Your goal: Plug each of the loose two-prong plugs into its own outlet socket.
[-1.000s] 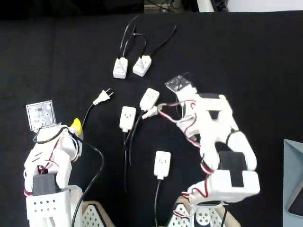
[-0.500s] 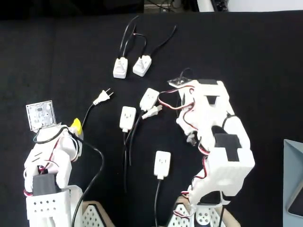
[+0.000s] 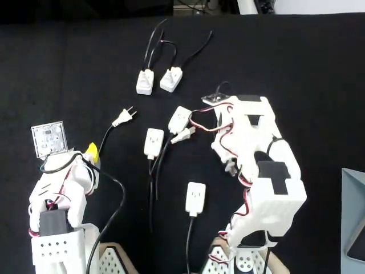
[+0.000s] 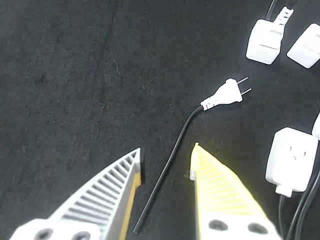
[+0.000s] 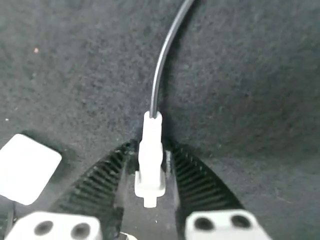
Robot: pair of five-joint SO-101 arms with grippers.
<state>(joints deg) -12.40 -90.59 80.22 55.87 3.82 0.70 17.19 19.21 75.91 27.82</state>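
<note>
The right arm's fingers are slightly open around a small white two-prong plug with a thin black cable. It lies on the black cloth counter, just beside a white rectangular outlet socket. A second white plug lies loose farther along. The left arm's fingers are spread open over that plug's cable, holding nothing.

I'd guess these plugs are light, hard plastic with stiff prongs and a springy cable that can twist them. It's probably best to pinch the flat sides of the body, behind the prongs. The socket looks light enough to slide when pushed.
</note>
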